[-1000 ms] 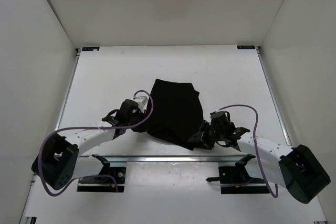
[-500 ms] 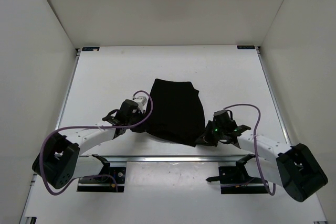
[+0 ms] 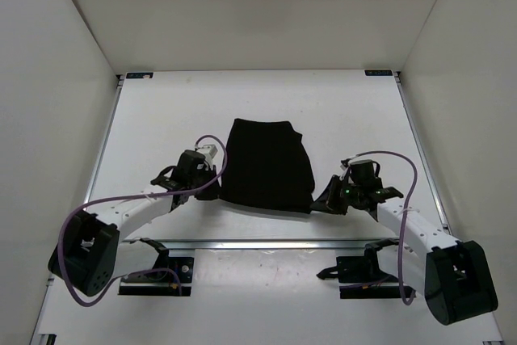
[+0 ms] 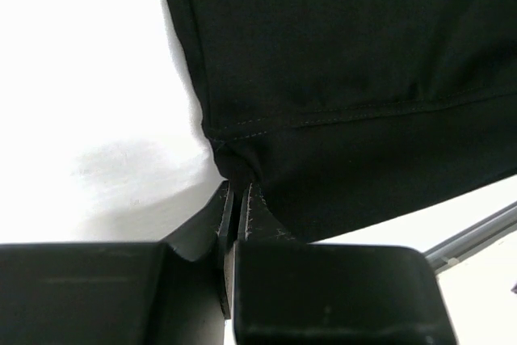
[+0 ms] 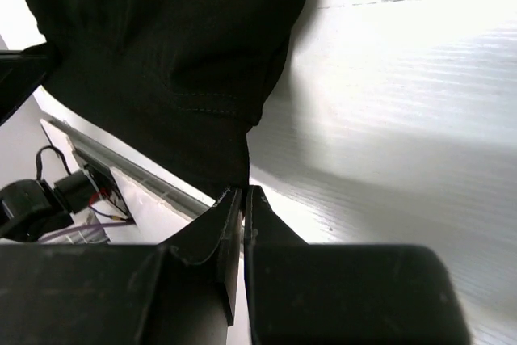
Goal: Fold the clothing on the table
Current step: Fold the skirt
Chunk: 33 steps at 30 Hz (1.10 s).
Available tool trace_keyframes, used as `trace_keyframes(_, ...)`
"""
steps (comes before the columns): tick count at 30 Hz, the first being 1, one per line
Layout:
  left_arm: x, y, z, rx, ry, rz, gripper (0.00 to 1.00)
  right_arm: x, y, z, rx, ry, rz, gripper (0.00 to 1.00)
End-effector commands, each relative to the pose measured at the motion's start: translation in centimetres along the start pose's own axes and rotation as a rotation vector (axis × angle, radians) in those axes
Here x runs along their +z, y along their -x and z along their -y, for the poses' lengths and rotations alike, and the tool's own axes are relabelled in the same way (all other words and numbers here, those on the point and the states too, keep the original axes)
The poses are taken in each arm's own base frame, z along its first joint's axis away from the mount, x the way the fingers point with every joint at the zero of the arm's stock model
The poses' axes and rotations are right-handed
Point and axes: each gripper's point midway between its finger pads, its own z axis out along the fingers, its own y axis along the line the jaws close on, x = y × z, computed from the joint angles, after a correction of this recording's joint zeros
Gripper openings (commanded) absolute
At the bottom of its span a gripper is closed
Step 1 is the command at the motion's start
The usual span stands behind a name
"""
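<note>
I am looking at one piece of clothing, a single black garment, lying near the middle of the table, somewhat toward its near edge. Two arms are reaching in from that edge, the left arm and the right arm, one on each side of the garment. The left gripper is pinching the garment's near-left corner; on its wrist camera both fingers are pressing together with the hem caught between them. The right gripper is pinching the near-right corner likewise, its fingers closing on the fabric edge. The near hem is stretching between the two grips and seems to be riding slightly off the tabletop, though I am not sure from above. Two black corner marks are showing at the table's far corners.
</note>
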Motion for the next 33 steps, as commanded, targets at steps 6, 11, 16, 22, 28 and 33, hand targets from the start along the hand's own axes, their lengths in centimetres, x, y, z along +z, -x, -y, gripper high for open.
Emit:
trace_keyframes(6, -1.0, 3.7, -0.4, 0.052, 0.064, 0.043, 0.0, 0.1, 5.9, -3.0, -0.093, 0.052, 0.052, 0.01)
trace_keyframes(11, -2.0, 19.4, 2.1, 0.186, 0.11, 0.24, 0.0, -3.1, 21.5, -13.2, -0.353, 0.095, 0.248, 0.0)
trace_keyframes(16, -7.3, 37.9, 6.5, 0.237, 0.129, 0.488, 0.0, -8.7, 37.4, -23.1, -0.545, 0.101, 0.468, 0.0)
trace_keyframes(22, -16.9, 43.6, 8.3, 0.156, 0.036, 0.845, 0.0, -20.5, 40.7, -28.6, -0.651, 0.234, 0.775, 0.0)
trace_keyframes(28, -11.5, 34.4, 6.2, 0.202, 0.091, 0.649, 0.0, -10.8, 32.3, -19.2, -0.635, -0.006, 0.586, 0.0)
trace_keyframes(33, -5.2, 20.3, 3.1, 0.205, 0.12, 0.376, 0.0, -4.9, 21.8, -12.0, -0.553, -0.075, 0.364, 0.0)
